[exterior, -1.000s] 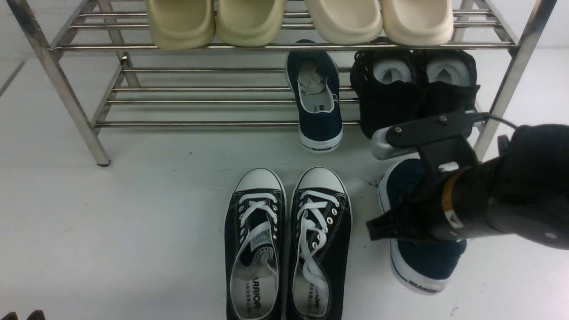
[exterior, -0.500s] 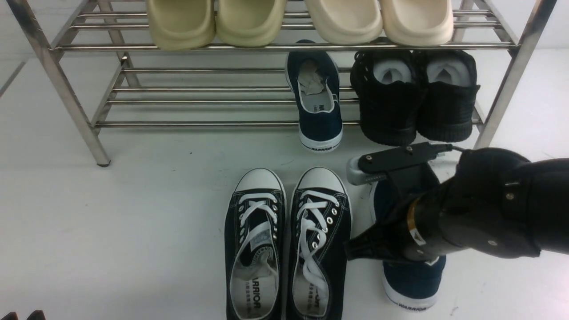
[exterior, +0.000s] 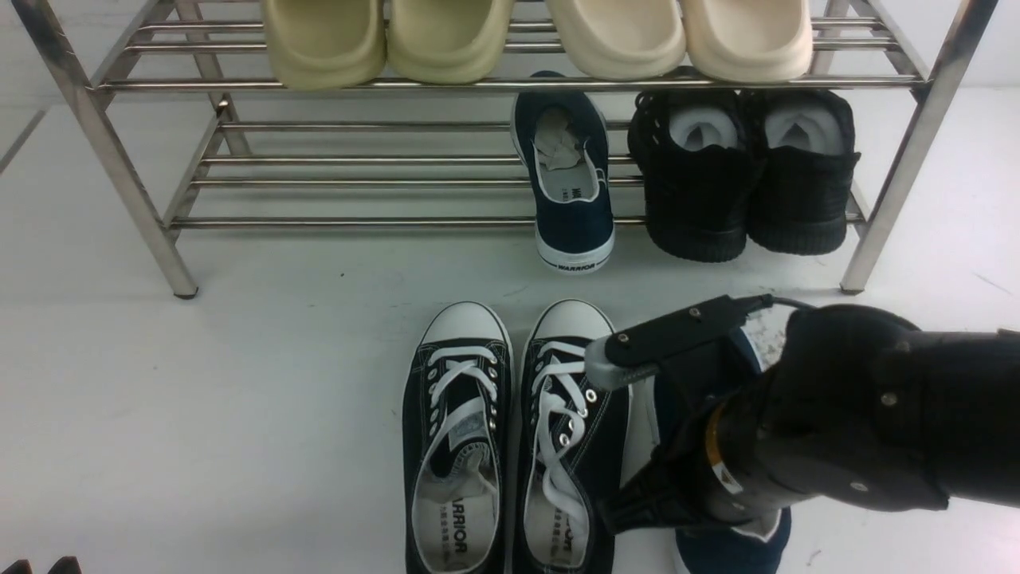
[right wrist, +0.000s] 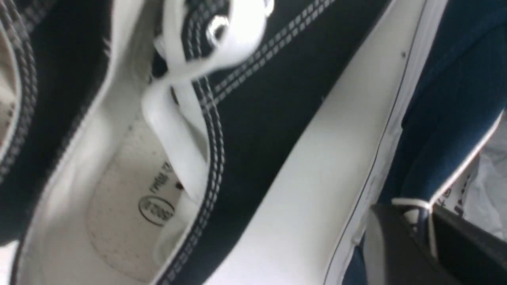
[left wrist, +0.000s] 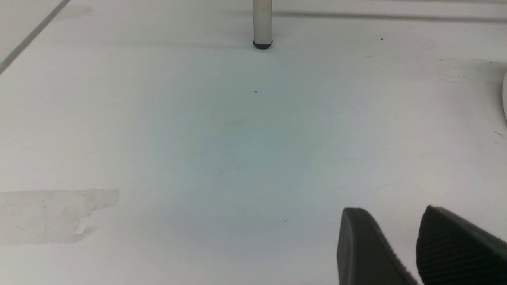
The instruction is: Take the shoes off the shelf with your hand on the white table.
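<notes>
A: Nearest to the camera, what to see?

B: At the near left corner of the front view, only the tips of the left gripper (left wrist: 391, 211). Jaws released, with a narrow gap between them, above the white desk (exterior: 279, 399).

A: And on the right side?

B: The right gripper (right wrist: 410, 209), with jaws clenched on the side edge of one navy slip-on (right wrist: 455, 118). Partly hidden under the wrist in the front view. Cannot tell if touching the desk or slightly raised.

A: Close to what?

B: Just beside the black lace-up sneakers (exterior: 572, 321), on the side of the right arm. White toe caps pointing to the shelf (exterior: 358, 222), white laces lying loose over the openings.

A: Then, more far?

B: On the lower tier of the shelf, the second navy slip-on (exterior: 574, 227), with pale stuffing inside and "WARRIOR" on the white rubber, turned to the camera. To its right, near it, the all-black chunky shoes (exterior: 693, 207), side by side.

A: And on the upper tier?

B: Yellow-green clogs (exterior: 323, 40) on the left, cream clogs (exterior: 749, 40) on the right, all with fronts a little over the bar.
</notes>
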Motion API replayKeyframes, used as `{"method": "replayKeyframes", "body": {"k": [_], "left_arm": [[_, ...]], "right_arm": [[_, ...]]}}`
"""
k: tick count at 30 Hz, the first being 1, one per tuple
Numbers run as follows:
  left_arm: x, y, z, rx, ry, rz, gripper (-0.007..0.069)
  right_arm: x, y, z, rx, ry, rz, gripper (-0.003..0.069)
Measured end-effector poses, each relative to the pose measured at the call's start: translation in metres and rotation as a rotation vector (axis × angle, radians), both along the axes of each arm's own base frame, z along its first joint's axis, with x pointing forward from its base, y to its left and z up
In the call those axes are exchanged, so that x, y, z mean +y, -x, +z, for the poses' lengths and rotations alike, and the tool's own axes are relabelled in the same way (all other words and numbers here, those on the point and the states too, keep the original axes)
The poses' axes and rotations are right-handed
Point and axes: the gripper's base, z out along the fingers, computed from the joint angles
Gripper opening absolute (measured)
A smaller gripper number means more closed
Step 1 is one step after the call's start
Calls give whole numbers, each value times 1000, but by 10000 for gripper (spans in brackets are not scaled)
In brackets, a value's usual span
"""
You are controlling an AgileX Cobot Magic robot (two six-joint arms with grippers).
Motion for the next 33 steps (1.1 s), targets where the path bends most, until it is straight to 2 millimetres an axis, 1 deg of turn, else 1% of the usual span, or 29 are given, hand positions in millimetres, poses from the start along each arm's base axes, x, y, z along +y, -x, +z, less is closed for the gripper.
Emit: {"method": "replayKeyframes", "body": {"k": [3,5,6,9,11,12,13,14,16,19,20,22,23,24,26,30,33], "left_arm": [[0,0,0,0,0,0,242],[0,0,0,0,0,0,242],[0,0,0,0,-1,0,242],[0,0,0,0,-1,0,242],[0,0,0,0,-1,0,242],[0,0,0,0,-1,0,242],[0,0,0,0,-1,0,242],[0,0,0,0,-1,0,242],[0,0,0,0,-1,0,242],[0,0,0,0,-1,0,242],[0,0,0,0,-1,0,242],[0,0,0,0,-1,0,242],[0,0,0,0,-1,0,242],[0,0,0,0,-1,0,242],[0,0,0,0,-1,0,242],[0,0,0,0,-3,0,242],[0,0,0,0,-9,1,242]], "right_arm": [[0,1,-1,13,3,-2,194],[1,2,0,14,4,4,267],[1,2,2,14,10,10,323],[2,1,6,19,25,18,393],[5,-1,17,35,47,24,479],[5,-1,18,35,49,25,484],[6,-2,28,45,78,39,525],[7,-4,36,45,89,47,540],[10,-7,50,40,96,64,554],[19,-14,80,-21,63,112,559],[23,-18,92,-65,35,135,559],[30,-24,107,-152,-23,175,554],[30,-25,108,-158,-23,178,554],[37,-32,120,-250,-74,210,545],[44,-43,129,-327,-113,219,531],[52,-71,128,-365,-127,182,508],[58,-100,116,-363,-114,139,500]]}}
